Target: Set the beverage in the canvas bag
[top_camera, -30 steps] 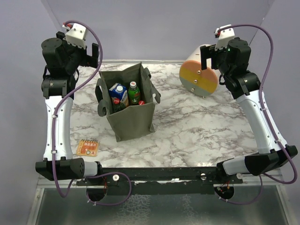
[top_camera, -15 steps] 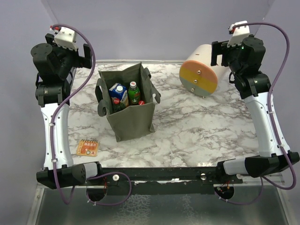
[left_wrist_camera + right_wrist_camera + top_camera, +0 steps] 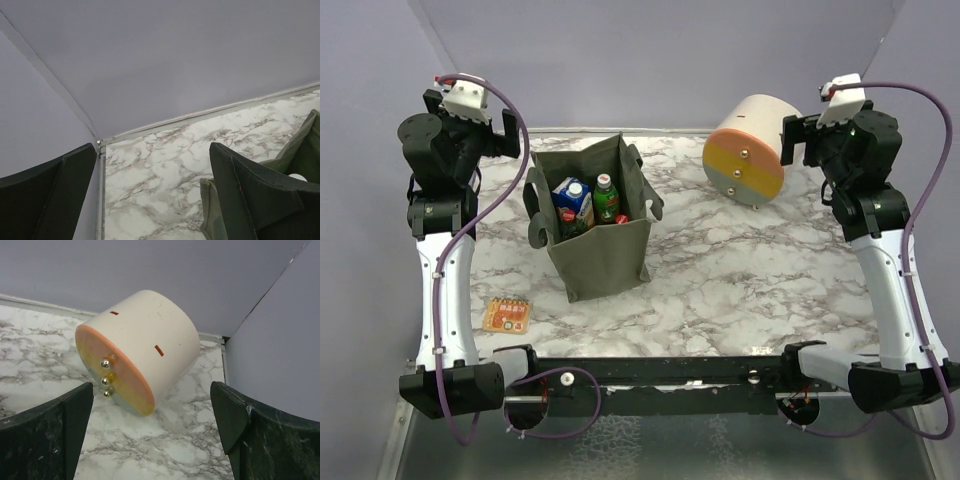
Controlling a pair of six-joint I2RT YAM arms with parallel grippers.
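Since the green bottle (image 3: 606, 197) and a blue-white carton (image 3: 574, 199) stand upright inside the canvas bag (image 3: 605, 255), left of centre on the desk (image 3: 750, 270), the placing looks done. No drink shows outside it. Left tool (image 3: 152, 170) and right tool (image 3: 152, 407) hang fully spread and empty near the far corners, the right facing the cream-and-orange cylinder (image 3: 748, 150).

One each: canvas bag (image 3: 605, 262), cylinder (image 3: 745, 150), carton (image 3: 576, 197), green bottle (image 3: 606, 202), orange packet (image 3: 507, 315).

Even soft light, faint shadows, sharp
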